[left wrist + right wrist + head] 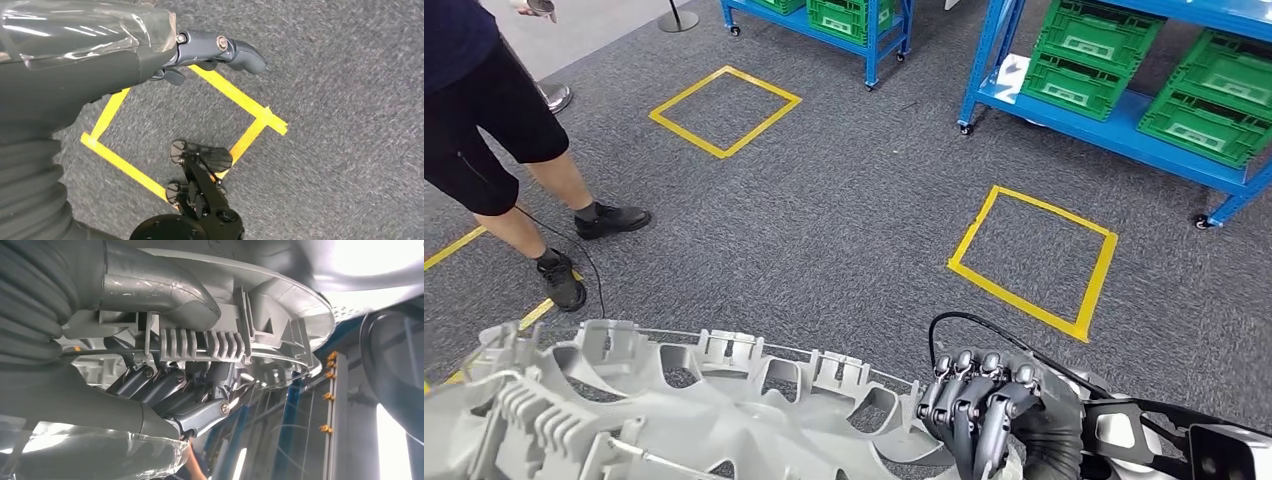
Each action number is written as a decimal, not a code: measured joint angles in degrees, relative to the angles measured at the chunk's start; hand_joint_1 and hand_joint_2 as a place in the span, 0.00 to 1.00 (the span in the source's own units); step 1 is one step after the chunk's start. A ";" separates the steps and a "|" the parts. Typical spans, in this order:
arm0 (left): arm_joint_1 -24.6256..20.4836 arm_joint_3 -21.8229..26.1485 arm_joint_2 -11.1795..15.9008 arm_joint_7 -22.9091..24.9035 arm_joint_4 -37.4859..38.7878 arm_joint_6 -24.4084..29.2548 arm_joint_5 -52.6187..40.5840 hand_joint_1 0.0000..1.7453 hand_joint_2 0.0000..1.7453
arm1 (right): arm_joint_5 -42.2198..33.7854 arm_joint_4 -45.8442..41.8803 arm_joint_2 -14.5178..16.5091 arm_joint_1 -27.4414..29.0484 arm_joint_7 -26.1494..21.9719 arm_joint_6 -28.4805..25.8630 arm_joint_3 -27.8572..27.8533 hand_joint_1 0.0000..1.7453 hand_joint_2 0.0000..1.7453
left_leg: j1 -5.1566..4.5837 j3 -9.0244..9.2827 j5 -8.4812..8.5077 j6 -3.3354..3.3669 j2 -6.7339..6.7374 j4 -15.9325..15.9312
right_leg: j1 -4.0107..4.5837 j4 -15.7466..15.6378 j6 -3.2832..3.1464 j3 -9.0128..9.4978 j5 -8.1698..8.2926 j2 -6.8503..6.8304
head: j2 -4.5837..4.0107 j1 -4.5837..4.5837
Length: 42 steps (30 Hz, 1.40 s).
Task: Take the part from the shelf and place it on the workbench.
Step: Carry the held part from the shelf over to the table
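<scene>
The part (pixel 674 410) is a large round grey plastic piece with ribs and cut-outs, carried low in the head view above the carpet. My right hand (pixel 994 410) grips its rim at the right, dark fingers curled over the edge. In the right wrist view the thumb lies on one face of the part (pixel 280 305) and the fingers (pixel 170 390) clamp the other face of it. My left hand (pixel 200 47) hangs over the carpet with nothing in it, its fingers stretched out.
A person (pixel 484 110) stands at the left on the grey carpet. Yellow tape squares (pixel 724 108) (pixel 1034 260) mark the floor. Blue shelves with green crates (pixel 1124 70) (pixel 844 15) stand at the back. Another tape square (pixel 130 170) lies under my left hand.
</scene>
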 joint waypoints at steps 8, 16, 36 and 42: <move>0.16 -0.01 0.24 0.31 -0.66 -1.17 2.89 0.00 1.00 | 1.21 2.10 -0.11 0.16 -2.60 0.64 -0.10 0.97 1.00 | 0.71 -7.38 -4.64 -1.95 6.27 13.47 | 0.36 -3.82 -1.81 2.05 1.22 -5.63 | 0.00 -0.76; -0.20 -0.01 0.23 -0.44 -0.37 -1.80 2.23 0.00 1.00 | 1.53 3.35 0.04 -0.64 -2.93 1.61 0.41 0.97 1.00 | -0.15 0.42 0.27 0.27 7.83 -1.17 | 0.74 -3.92 -0.22 3.00 0.19 -8.34 | -0.01 -0.72; 0.41 0.01 0.02 -0.24 0.00 -3.85 4.11 0.00 1.00 | 1.11 5.07 -0.23 -1.24 -2.44 1.50 1.78 0.97 1.00 | 0.98 -8.93 -7.19 -2.42 5.45 16.22 | 0.20 -4.13 -2.02 1.56 2.24 -4.02 | -0.02 -0.40; 0.40 -0.02 0.08 -0.15 0.08 -3.78 4.06 0.00 1.00 | 0.94 5.04 -0.26 -1.36 -1.81 1.26 2.06 0.97 1.00 | 0.89 -1.11 -0.30 -2.02 9.77 1.63 | 0.69 -4.10 -1.00 2.45 1.34 -7.85 | -0.02 -0.35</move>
